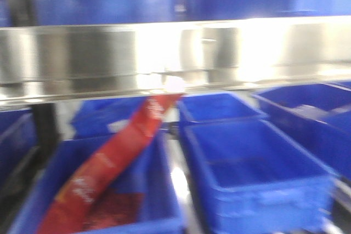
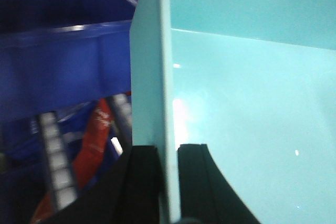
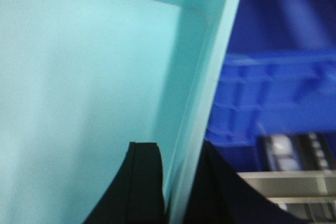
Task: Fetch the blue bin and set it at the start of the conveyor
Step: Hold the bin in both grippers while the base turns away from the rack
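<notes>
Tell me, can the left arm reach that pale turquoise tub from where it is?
Probably yes: the left gripper straddles the side wall of the blue bin, one finger inside and one outside, with nothing else in between.

Pale turquoise smooth-walled plastic bin [image 2: 252, 103], glossy inside, its left wall clamped by left gripper [image 2: 168, 149], right wall by right gripper [image 3: 178, 148]

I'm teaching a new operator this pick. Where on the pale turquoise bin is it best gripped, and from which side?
Pinch a side wall at its rim, coming in over the edge, one finger inside and one outside. The blue bin has thin, flat, smooth walls that fit between the fingers, as the left end effector and right end effector show.
</notes>
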`<state>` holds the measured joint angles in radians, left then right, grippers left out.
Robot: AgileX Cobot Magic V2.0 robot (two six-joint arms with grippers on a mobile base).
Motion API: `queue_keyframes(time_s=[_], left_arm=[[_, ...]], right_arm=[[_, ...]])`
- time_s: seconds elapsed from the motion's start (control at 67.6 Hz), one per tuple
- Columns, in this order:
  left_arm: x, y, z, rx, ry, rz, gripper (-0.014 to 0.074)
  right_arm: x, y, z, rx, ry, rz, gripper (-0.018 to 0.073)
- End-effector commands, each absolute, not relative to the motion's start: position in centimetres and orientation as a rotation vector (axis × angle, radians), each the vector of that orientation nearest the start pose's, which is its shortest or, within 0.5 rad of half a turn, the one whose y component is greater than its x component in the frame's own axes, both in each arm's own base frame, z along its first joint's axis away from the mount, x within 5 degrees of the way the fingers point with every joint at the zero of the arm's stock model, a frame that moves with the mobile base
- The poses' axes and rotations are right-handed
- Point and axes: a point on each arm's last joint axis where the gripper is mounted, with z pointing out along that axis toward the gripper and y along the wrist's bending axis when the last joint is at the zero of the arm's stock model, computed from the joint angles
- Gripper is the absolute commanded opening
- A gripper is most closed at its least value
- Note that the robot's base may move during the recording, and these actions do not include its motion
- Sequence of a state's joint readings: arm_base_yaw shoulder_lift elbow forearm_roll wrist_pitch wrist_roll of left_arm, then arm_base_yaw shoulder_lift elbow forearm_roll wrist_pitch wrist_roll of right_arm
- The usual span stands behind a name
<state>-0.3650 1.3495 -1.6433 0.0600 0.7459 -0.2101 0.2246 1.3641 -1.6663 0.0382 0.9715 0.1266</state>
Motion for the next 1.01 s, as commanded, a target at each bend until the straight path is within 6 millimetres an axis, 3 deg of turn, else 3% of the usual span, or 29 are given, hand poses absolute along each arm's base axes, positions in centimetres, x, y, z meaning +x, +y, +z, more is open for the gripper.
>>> queue_keyframes(time_s=[0.0,0.992], left_arm=[[26.29,-9.91,50.37,0.146,1.831,-0.376,-0.0111],[26.29,-9.91,50.37,0.146,1.831,-0.376,-0.0111]], right_arm=[[26.92,6.28,47.92,-0.129,2.122,0.224,-0.0152],[26.92,6.28,47.93,-0.129,2.12,0.224,-0.0152]])
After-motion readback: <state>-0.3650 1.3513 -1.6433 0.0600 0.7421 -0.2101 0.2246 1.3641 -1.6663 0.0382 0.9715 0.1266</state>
